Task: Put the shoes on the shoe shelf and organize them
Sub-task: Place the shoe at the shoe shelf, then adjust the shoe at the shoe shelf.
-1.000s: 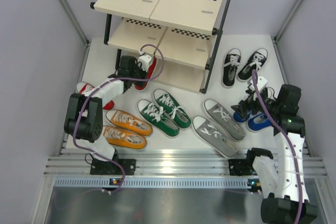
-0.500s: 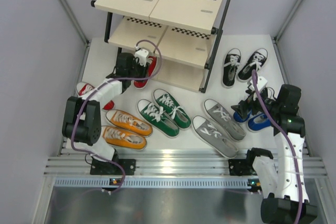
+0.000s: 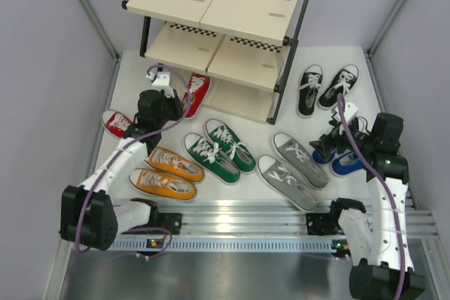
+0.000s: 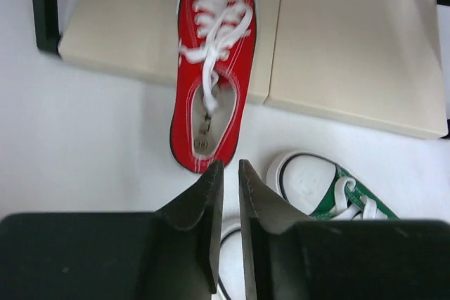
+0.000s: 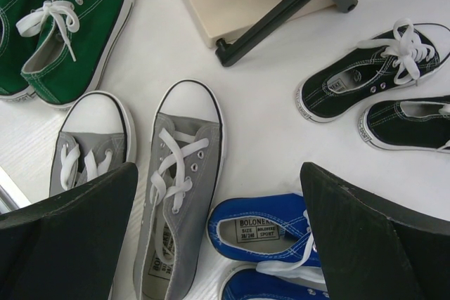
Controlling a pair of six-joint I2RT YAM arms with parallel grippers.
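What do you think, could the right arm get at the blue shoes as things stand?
Probably yes: the right gripper hangs open close above the blue shoes, with nothing between them.

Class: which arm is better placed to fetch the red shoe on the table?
Left: the left gripper is close to that red shoe; the right gripper hovers over the blue shoes opposite.

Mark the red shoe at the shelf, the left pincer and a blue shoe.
red shoe [image 4: 212,75], left wrist view, on its laces.
left pincer [image 4: 226,166], left wrist view, between the fingertips.
blue shoe [image 5: 256,231], right wrist view, on the insole label.
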